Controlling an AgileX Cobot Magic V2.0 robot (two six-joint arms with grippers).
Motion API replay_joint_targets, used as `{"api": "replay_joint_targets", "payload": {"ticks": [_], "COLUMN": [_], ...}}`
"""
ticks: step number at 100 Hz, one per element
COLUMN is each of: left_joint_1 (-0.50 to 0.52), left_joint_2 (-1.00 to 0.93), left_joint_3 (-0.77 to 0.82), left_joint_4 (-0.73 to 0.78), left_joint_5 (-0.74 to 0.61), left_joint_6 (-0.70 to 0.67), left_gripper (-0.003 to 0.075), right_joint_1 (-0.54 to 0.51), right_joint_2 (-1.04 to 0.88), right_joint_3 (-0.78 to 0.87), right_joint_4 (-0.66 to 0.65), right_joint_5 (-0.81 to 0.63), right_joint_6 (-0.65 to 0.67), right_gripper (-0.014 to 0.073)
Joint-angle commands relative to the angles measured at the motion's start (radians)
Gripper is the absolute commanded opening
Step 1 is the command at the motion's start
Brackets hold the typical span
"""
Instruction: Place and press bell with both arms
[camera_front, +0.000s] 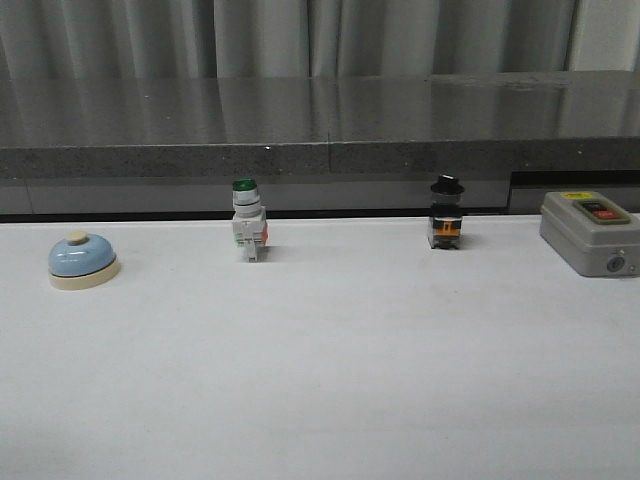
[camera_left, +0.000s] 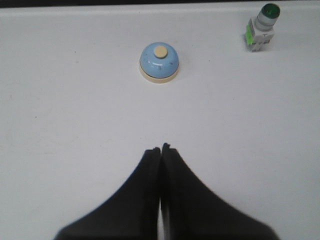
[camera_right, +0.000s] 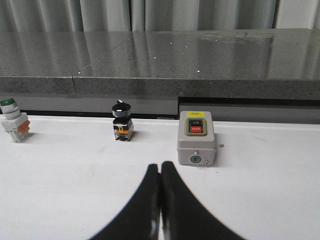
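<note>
Bell (camera_left: 159, 62): untouched on the bench (camera_left: 75, 130), directly ahead of the closed, empty left tool (camera_left: 161, 148); right tool (camera_right: 160, 165) likewise closed, facing switch box (camera_right: 196, 137).

White table (camera_front: 330, 380); bell (camera_front: 83, 259); three switches

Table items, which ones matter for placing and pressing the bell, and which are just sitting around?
For the job:
- light-blue dome bell with cream base and button
- left gripper, fingers together
- right gripper, fingers together

Just lying about:
- green-capped white push-button
- black-knobbed selector switch
- grey switch box
</note>
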Motion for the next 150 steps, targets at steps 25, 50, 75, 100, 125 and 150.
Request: {"api": "replay_joint_targets", "payload": {"ticks": [25, 50, 75, 100, 125, 150], "left_joint_1": [-0.002, -0.002, -0.002, -0.004, -0.004, -0.008], "left_joint_2": [0.014, 0.014, 0.037, 0.214, 0.466, 0.701], "left_joint_3": [-0.036, -0.036, -0.037, -0.120, -0.287, -0.459], "left_joint_4": [-0.016, -0.016, -0.041, -0.073, -0.075, -0.073], "left_joint_5": [-0.030, -0.030, -0.114, -0.153, -0.159, -0.143], "left_joint_6": [-0.008, -0.008, -0.008, 0.002, 0.027, 0.047], "left_gripper": [0.0369, 0.0659, 0.0639, 0.0639, 0.0639, 0.0639], "right_joint_1": [-0.009, -0.009, -0.009, -0.009, -0.009, -0.009], "right_joint_2": [-0.018, -0.018, -0.018, -0.018, -0.018, -0.018], "right_joint_3": [-0.014, -0.014, -0.014, -0.014, -0.014, -0.014], "right_joint_4": [0.005, 0.005, 0.005, 0.005, 0.005, 0.005], "right_joint_5": [-0.084, -0.084, -0.084, -0.084, -0.084, -0.084], "right_joint_6": [-0.007, -0.007, -0.007, -0.007, -0.007, -0.007], "right_gripper": [-0.0060, -0.0060, -0.0060, -0.0060, -0.0060, -0.0060]}}
